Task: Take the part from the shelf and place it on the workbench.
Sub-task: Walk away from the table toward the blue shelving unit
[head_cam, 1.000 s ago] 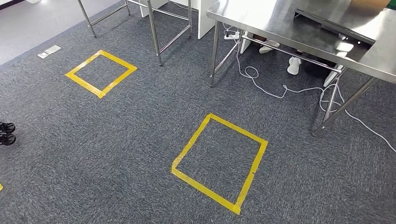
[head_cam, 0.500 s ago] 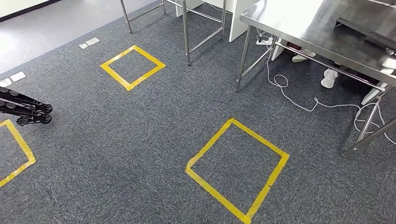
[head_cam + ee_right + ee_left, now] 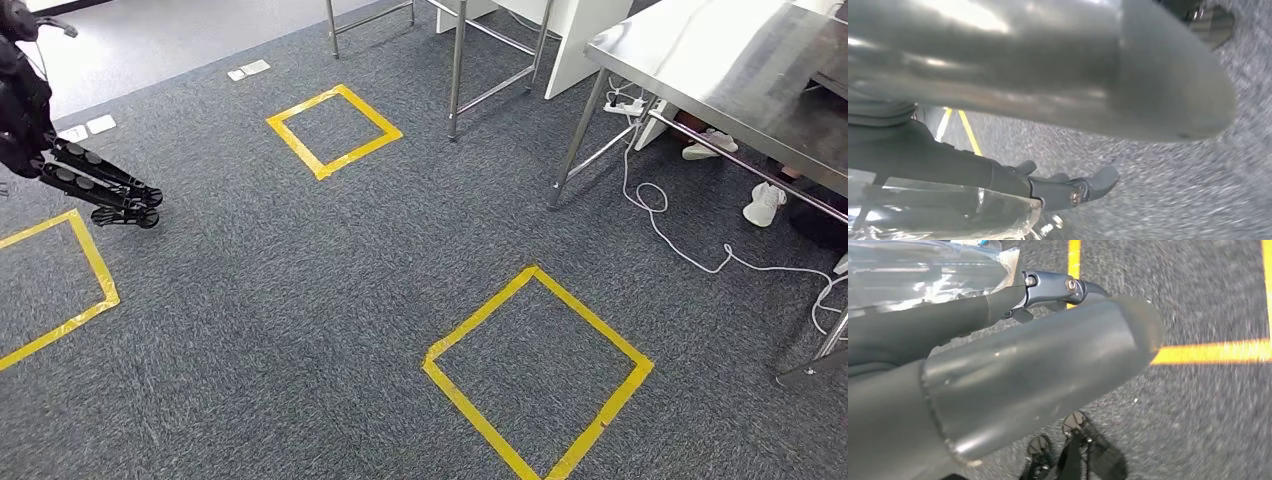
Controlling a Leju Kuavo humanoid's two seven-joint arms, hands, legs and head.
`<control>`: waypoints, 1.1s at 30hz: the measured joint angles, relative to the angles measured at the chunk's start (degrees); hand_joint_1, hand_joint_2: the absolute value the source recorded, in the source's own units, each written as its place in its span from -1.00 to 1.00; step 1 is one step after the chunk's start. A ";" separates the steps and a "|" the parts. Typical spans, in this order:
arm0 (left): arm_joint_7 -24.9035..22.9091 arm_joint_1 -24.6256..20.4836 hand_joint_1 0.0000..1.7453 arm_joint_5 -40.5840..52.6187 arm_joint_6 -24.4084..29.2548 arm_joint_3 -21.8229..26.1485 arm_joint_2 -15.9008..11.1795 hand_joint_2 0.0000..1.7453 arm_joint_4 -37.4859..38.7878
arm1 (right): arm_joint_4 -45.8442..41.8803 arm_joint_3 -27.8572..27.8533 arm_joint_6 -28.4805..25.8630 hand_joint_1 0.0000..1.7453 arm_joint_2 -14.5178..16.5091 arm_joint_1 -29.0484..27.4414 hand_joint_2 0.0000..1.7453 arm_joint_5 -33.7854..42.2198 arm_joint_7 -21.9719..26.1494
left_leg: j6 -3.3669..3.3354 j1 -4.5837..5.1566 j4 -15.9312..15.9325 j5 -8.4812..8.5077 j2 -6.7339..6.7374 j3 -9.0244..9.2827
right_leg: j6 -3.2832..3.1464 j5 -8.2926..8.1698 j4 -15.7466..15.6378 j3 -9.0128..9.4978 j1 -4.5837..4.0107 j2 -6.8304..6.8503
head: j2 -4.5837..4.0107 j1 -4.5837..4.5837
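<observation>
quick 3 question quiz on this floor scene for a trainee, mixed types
1. True or false: the white cable lies on the carpet beside the steel table.
2. How many yellow tape squares, whole or partly cut off, show in the head view? A two, B three, C five.
3. Fill the gap: the white shoes sit ___ the steel table.

Key: 1 true; 2 B; 3 under.

Robot test lab, yellow tape squares [image 3: 538, 372] on grey carpet [image 3: 270, 300], steel workbench [image 3: 720, 70], trailing cable [image 3: 680, 245]
</observation>
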State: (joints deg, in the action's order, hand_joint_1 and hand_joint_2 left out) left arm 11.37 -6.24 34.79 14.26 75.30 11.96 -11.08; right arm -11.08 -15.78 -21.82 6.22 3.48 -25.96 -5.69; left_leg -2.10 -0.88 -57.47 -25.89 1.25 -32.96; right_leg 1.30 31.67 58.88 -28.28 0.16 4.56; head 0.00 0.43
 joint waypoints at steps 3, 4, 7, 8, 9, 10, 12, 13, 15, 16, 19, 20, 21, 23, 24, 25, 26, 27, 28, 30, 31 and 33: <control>0.02 -0.14 -1.00 -0.45 0.35 0.54 -0.01 -1.00 -0.01 | 0.03 0.90 0.20 -1.00 0.05 -0.09 -1.00 -1.13 -0.30 | -0.57 0.03 0.16 0.27 -1.93 -0.13 | -0.66 4.74 10.73 -5.23 0.38 -3.68 | 0.00 0.51; -0.01 -0.14 -1.00 -0.60 0.39 0.74 -0.01 -1.00 -0.01 | 0.04 1.24 0.26 -1.00 0.03 -0.10 -1.00 -1.51 -0.44 | -0.58 0.09 0.14 0.27 -2.72 -0.17 | -0.54 5.50 13.56 -6.85 0.44 -4.04 | 0.00 0.56; -0.08 -0.13 -1.00 -0.90 0.41 1.28 0.01 -1.00 -0.01 | 0.04 2.20 0.34 -1.00 0.04 0.08 -1.00 -2.55 -0.73 | -0.52 0.16 0.08 0.27 -5.10 -0.02 | 0.79 2.00 9.09 -5.70 0.49 -4.83 | 0.00 0.59; -0.09 -0.13 -1.00 -0.96 0.44 1.39 0.01 -1.00 -0.01 | 0.04 2.49 0.35 -1.00 0.03 0.19 -1.00 -2.85 -0.73 | -0.43 0.17 0.05 0.28 -5.76 0.02 | 1.13 -0.01 4.84 -4.01 0.61 -5.96 | 0.00 0.62; -0.10 -0.16 -1.00 -1.00 0.46 1.45 0.01 -1.00 -0.01 | 0.05 2.77 0.36 -1.00 0.04 0.33 -1.00 -3.11 -0.73 | -0.26 0.29 -0.03 0.24 -6.37 0.03 | 1.15 -1.59 1.31 -2.66 0.66 -6.88 | 0.00 0.62; -0.10 -0.16 -1.00 -1.01 0.50 1.49 0.00 -1.00 -0.01 | 0.05 3.02 0.36 -1.00 0.04 0.50 -1.00 -3.32 -0.73 | -0.02 0.41 -0.08 0.21 -6.87 -0.02 | 0.92 -2.49 -0.87 -1.86 0.67 -7.64 | 0.00 0.62; -0.11 -0.12 -1.00 -0.98 0.53 1.58 -0.01 -1.00 -0.01 | 0.04 3.43 0.36 -1.00 0.10 0.87 -1.00 -3.54 -0.74 | 0.69 0.45 -0.08 0.21 -7.74 -0.22 | -0.04 -2.89 -1.81 -1.46 0.39 -7.54 | 0.00 0.58; -0.11 -0.06 -1.00 -0.91 0.54 1.63 -0.04 -1.00 -0.01 | 0.04 3.61 0.36 -1.00 0.17 1.02 -1.00 -3.70 -0.75 | 1.03 0.28 -0.20 0.20 -8.06 -0.37 | -0.52 -2.99 -1.89 -1.24 0.54 -7.05 | 0.00 0.56; -0.02 -0.02 -1.00 -0.70 0.44 1.66 -0.10 -1.00 -0.01 | 0.04 4.05 0.26 -1.00 0.34 1.12 -1.00 -4.21 -0.75 | 1.60 0.20 -2.31 -1.17 -6.53 -1.44 | -1.44 -3.25 -2.15 -0.77 0.81 -5.90 | 0.00 0.40; 0.06 -0.07 -1.00 -0.58 0.33 1.66 -0.15 -1.00 -0.01 | 0.04 4.31 0.12 -1.00 0.43 1.09 -1.00 -4.59 -0.75 | 1.83 0.20 -5.06 -2.83 -5.05 -2.73 | -1.84 -3.30 -2.26 -0.70 0.94 -5.23 | 0.00 0.25; 0.26 -0.20 -1.00 -0.21 -0.06 1.61 -0.19 -1.00 -0.01 | 0.04 4.94 -0.51 -1.00 0.52 0.90 -1.00 -5.36 -0.93 | 2.43 0.08 -15.63 -7.79 -1.97 -8.04 | -2.42 -3.06 -2.25 -0.66 0.56 -3.08 | 0.00 -0.02; 0.28 -0.17 -1.00 -0.08 -0.14 1.60 -0.21 -1.00 -0.01 | 0.04 5.07 -0.69 -1.00 0.51 0.85 -1.00 -5.46 -1.08 | 2.54 -0.02 -16.88 -7.79 -1.69 -8.76 | -2.47 -2.97 -2.24 -0.65 0.51 -2.41 | 0.00 -0.04; 0.29 -0.12 -1.00 0.09 -0.20 1.58 -0.25 -1.00 -0.01 | 0.04 5.19 -0.84 -1.00 0.50 0.81 -1.00 -5.52 -1.24 | 2.59 -0.13 -16.07 -6.77 -1.45 -8.40 | -2.46 -2.88 -2.24 -0.58 0.51 -1.82 | 0.00 -0.05; 0.22 -0.12 -1.00 0.41 -0.15 1.56 -0.40 -1.00 -0.02 | 0.04 5.37 -0.99 -1.00 0.57 0.72 -1.00 -5.53 -1.56 | 2.42 -0.24 -8.86 -2.98 0.07 -4.62 | -2.19 -2.55 -2.23 -0.25 0.49 -0.73 | 0.00 -0.08; 0.16 -0.22 -1.00 0.52 -0.04 1.55 -0.48 -1.00 -0.02 | 0.04 5.43 -1.04 -1.00 0.62 0.59 -1.00 -5.44 -1.69 | 2.24 -0.12 -5.11 -1.54 1.11 -2.57 | -1.91 -2.30 -2.17 -0.20 0.25 -0.24 | 0.00 -0.10; 0.10 -0.35 -1.00 0.55 0.13 1.54 -0.54 -1.00 -0.03 | 0.04 5.45 -1.13 -1.00 0.69 0.47 -1.00 -5.23 -1.79 | 1.97 0.05 -2.35 -0.68 1.86 -1.07 | -1.57 -2.05 -2.15 -0.14 0.05 0.25 | 0.00 -0.02; 0.05 -0.46 -1.00 0.56 0.31 1.53 -0.57 -1.00 -0.03 | 0.04 5.45 -1.21 -1.00 0.76 0.37 -1.00 -4.96 -1.84 | 1.70 0.25 -1.15 -0.52 2.25 -0.43 | -1.27 -1.84 -2.15 -0.12 -0.15 0.68 | 0.00 0.05; 0.03 -0.53 -1.00 0.56 0.45 1.53 -0.59 -1.00 -0.03 | 0.04 5.44 -1.29 -1.00 0.85 0.30 -1.00 -4.70 -1.84 | 1.39 0.51 -0.95 -0.62 1.77 -0.43 | -0.98 -1.72 -2.24 0.03 -0.28 1.18 | 0.00 0.13; 0.03 -0.54 -1.00 0.55 0.60 1.53 -0.61 -1.00 -0.03 | 0.03 5.43 -1.42 -1.00 1.00 0.31 -1.00 -4.50 -1.79 | 0.93 0.53 -0.72 -0.49 1.09 -0.40 | -0.67 -1.60 -2.32 0.35 -0.31 1.53 | 0.00 0.21; 0.09 -0.57 -1.00 0.49 0.80 1.53 -0.61 -1.00 -0.03 | 0.03 5.42 -1.68 -1.00 1.26 0.29 -1.00 -4.48 -1.52 | 0.05 0.45 -0.13 -0.06 -0.02 -0.22 | -0.27 -0.62 -1.02 0.17 -0.20 0.10 | 0.00 0.24; 0.13 -0.62 -1.00 0.45 0.85 1.53 -0.62 -1.00 -0.03 | 0.03 5.42 -1.81 -1.00 1.39 0.23 -1.00 -4.55 -1.34 | -0.32 0.29 0.13 0.17 -0.52 -0.10 | -0.28 0.61 1.21 -0.83 -0.12 -1.34 | 0.00 0.36; 0.19 -0.73 -1.00 0.39 0.86 1.52 -0.67 -1.00 -0.04 | 0.04 5.42 -1.98 -1.00 1.51 0.07 -1.00 -4.77 -1.09 | -0.62 0.29 0.16 0.28 -1.67 -0.16 | -0.64 3.90 8.92 -4.65 0.23 -3.66 | 0.00 0.55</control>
State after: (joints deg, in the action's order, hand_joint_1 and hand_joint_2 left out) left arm 11.56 -6.97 35.17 15.11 76.82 11.29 -11.12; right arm -11.04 -10.36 -23.80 7.73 3.56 -30.73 -6.79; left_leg -2.72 -0.59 -57.31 -25.61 -0.43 -33.12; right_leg 0.66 35.57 67.79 -32.94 0.39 0.89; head 0.00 0.97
